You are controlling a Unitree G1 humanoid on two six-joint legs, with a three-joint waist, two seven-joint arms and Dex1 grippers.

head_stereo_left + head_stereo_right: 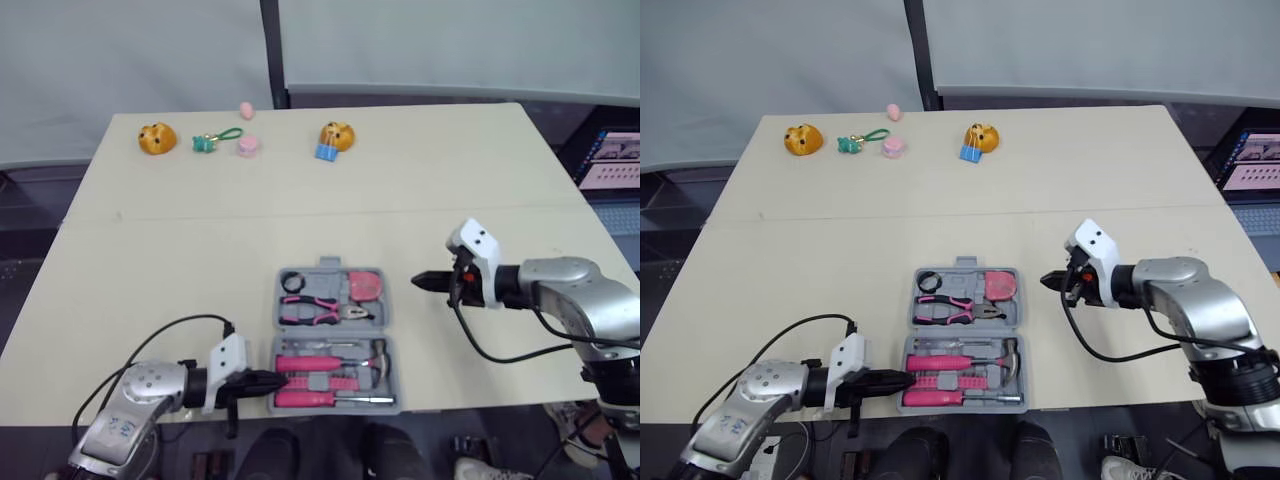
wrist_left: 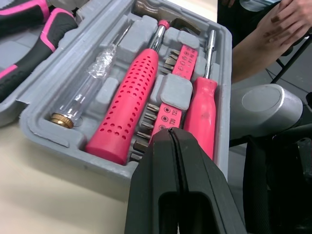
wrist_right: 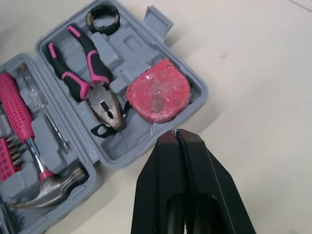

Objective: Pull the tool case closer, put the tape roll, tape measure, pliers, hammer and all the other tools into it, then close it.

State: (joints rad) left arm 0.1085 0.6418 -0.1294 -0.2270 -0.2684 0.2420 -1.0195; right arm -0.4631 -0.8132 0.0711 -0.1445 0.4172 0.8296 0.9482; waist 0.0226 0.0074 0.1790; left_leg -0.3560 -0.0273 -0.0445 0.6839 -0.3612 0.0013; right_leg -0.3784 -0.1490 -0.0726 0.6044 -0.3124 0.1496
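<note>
1. I have one tool case (image 1: pixel 328 266) on the table, lid laid flat open, sitting between my two grippers. It has two halves, each moulded into pockets.
2. My left gripper (image 1: pixel 280 379) has its two fingers pressed together with nothing between them. Its tip is over the rim of the case's near half, at the handle end. I cannot tell whether it touches the plastic.
3. Four tools lie straight ahead of that left tip:
   - one hammer (image 2: pixel 129 102) with a pink handle
   - one pink strip of bits (image 2: pixel 168 117)
   - one pink-handled screwdriver (image 2: pixel 200 114)
   - one clear-handled tester (image 2: pixel 83 95) beyond the hammer
4. My right gripper (image 1: pixel 418 282) is also fully closed and holds nothing. It hovers near the outer edge of the case's far half, tip pointing at it, apart from the rim.
5. Three things sit in the far half. One pink tape measure (image 3: pixel 158 97) is nearest that right tip, one pair of pliers (image 3: pixel 95 85) is beyond it, and one black tape roll (image 3: pixel 90 20) is in the corner farthest from the tip.
6. Well ahead of both grippers, by the table's far edge, are:
   - two orange toys (image 1: pixel 157 137) (image 1: pixel 339 134)
   - one green keyring (image 1: pixel 207 142)
   - two small pink pieces (image 1: pixel 247 147) (image 1: pixel 245 108)
   - one blue piece (image 1: pixel 325 152) touching the right-hand toy
</note>
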